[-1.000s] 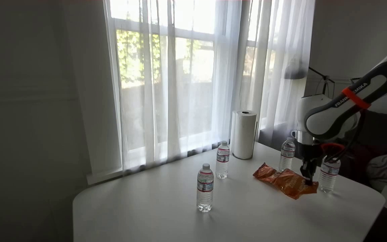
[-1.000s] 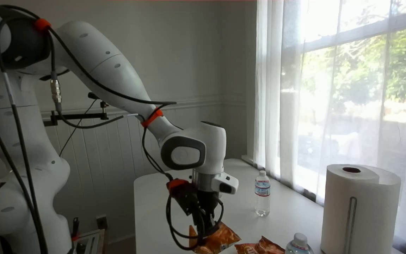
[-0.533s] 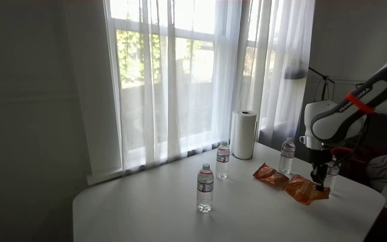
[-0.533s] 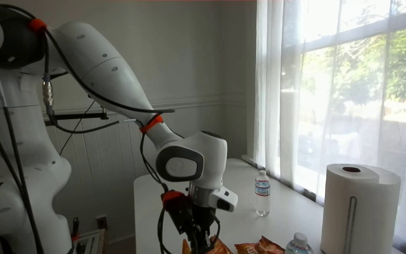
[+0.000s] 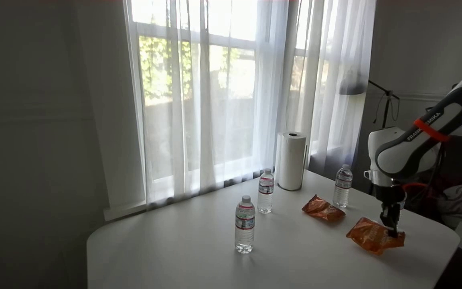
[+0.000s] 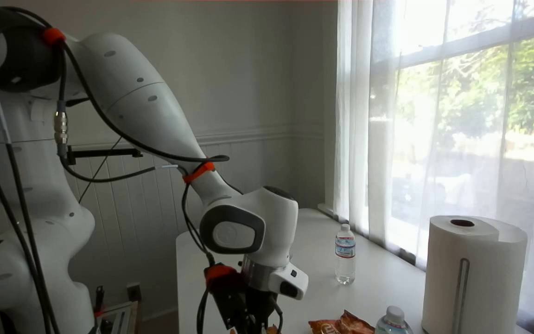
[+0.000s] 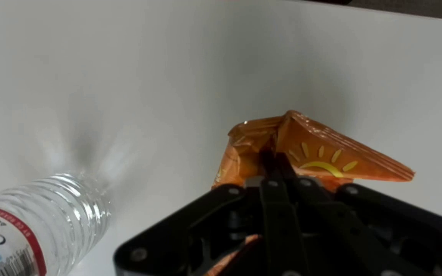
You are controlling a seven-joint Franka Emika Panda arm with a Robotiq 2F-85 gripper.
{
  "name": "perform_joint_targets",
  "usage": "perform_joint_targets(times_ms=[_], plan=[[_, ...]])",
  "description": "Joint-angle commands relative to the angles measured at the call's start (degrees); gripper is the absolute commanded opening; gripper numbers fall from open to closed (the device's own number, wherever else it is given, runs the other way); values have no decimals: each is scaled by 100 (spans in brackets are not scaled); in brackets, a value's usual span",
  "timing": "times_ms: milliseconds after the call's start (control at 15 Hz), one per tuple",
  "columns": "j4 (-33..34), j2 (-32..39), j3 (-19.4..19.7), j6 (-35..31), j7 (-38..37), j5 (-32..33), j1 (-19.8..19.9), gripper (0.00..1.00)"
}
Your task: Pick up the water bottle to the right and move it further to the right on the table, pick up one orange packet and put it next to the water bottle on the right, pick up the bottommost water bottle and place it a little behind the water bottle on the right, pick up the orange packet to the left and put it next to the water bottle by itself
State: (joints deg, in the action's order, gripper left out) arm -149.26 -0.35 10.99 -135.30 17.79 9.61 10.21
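Wrist view: gripper (image 7: 276, 163), seen from above w/ fingers (image 7: 274, 191) narrow & the held packet (image 7: 315, 151) pinched btwn the tips, nr one end of the orange film. A yellow sun print (image 7: 322, 164) shows just R of the tips. At lwr L of frame, the near bottle (image 7: 54, 216), clear & ridged, stands near the held packet but apart from it; its top is cut off by the frame. The white table (image 7: 167, 76) ends at top R of frame.

In an exterior view, the held packet is below the gripper, toward R of frame; contact w/ the table can't be told. The loose packet (image 5: 323, 208) lies on the table, L of the held packet & apart from it. Just behind the loose packet's R end stands the rear bottle (image 5: 342, 186), upright. Well to the L are 2 more, both upright & apart: the front bottle (image 5: 245, 224) &, farther back, the window bottle (image 5: 266, 192), nr the roll (image 5: 291, 162) of paper, which stands on end by the curtain (image 5: 273, 100). A lamp (image 5: 353, 87) shows in bkgd.

In both exterior views the arm (image 6: 149, 102) slopes down to the gripper; in an exterior view the held packet (image 6: 271, 329) shows only as scraps of orange at the btm edge.
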Motion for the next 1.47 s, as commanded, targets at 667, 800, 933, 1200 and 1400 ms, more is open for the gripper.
perform_joint_targets(times_ms=[667,800,933,1200,1400], plan=[[-233,-306,45,-154,-21,320,69,82],[-308,-518,30,-119,-87,348,55,96],[-365,-788,16,-41,-198,438,54,100],[-428,-1490,-44,273,-421,560,67,100],[-406,-2056,-107,668,-633,667,113,100]])
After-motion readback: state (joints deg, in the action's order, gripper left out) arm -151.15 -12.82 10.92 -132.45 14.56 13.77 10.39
